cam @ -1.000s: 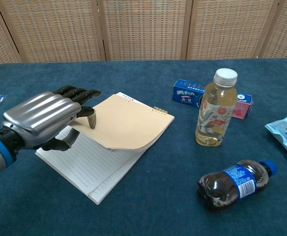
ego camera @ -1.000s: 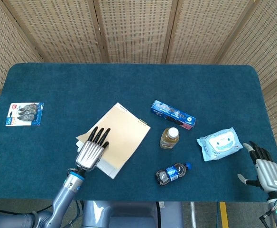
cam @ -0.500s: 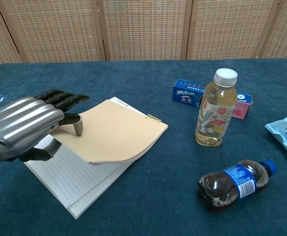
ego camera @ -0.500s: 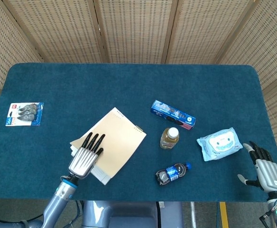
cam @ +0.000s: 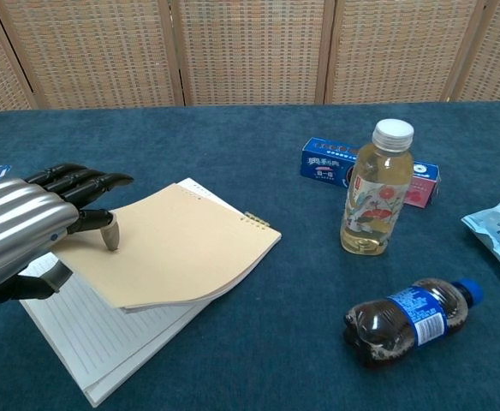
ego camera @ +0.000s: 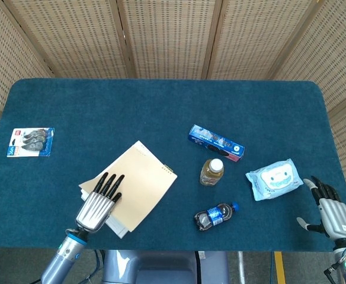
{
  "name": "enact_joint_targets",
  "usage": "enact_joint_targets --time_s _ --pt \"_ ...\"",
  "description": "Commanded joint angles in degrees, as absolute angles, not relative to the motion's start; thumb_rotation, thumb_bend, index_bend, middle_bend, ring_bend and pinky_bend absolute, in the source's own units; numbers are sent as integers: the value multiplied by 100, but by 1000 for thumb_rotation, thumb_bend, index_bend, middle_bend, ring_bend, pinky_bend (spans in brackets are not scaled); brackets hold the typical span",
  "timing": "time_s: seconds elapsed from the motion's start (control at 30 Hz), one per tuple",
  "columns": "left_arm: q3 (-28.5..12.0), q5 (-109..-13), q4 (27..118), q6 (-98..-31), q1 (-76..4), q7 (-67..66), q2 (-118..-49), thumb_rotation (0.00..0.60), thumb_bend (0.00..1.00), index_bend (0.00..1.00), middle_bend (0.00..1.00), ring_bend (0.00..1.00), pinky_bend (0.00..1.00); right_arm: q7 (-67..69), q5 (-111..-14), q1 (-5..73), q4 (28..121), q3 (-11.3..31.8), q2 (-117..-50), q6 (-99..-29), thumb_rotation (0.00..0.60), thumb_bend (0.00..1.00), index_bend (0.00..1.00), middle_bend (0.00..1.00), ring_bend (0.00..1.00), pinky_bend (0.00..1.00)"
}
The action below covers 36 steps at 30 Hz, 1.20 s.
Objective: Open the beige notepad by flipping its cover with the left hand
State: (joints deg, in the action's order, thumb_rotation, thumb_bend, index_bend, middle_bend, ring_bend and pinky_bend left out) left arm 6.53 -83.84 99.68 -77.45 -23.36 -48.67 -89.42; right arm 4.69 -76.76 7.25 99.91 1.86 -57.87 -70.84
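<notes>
The beige notepad (ego camera: 138, 182) lies at the front left of the blue table, its binding edge pointing to the far right. Its cover (cam: 177, 247) is lifted a little at the near-left side, baring a lined page (cam: 74, 347) underneath. My left hand (ego camera: 96, 204) is on that raised edge; in the chest view the left hand (cam: 19, 231) has its fingers on top of the cover and the thumb tucked beneath it, pinching it. My right hand (ego camera: 333, 213) rests at the table's front right corner with fingers apart, holding nothing.
An upright bottle of yellow drink (ego camera: 211, 171) stands right of the notepad, and a dark bottle (ego camera: 215, 215) lies in front of it. A blue box (ego camera: 216, 142), a wipes pack (ego camera: 274, 178) and a small packet (ego camera: 31, 142) at the far left also lie on the table.
My left hand has drawn back left and toward the front edge, and the notepad has slid along with it, its cover still pinched and slightly raised. The right hand has not moved.
</notes>
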Motion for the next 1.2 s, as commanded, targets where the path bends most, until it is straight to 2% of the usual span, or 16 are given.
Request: enact_joint_targets --time_s 0.03,0.7,1.2 --pt "740 -8500 10013 -7813 -2246 -4832 -8871 600 720 793 0 0 0 466 -7679 729 9994 181 -5784 -7070 600 260 0 0 0 0" --pt "1381 -9636 10278 -8346 -1503 -4636 -8283 600 723 794 0 0 0 433 -7679 728 10005 188 -5795 -7095 600 260 0 0 0 0" --pt "1730 -10287 10082 -8634 -926 -4269 -7906 600 724 794 0 0 0 395 -7664 730 10018 189 -5799 -7094 600 260 0 0 0 0"
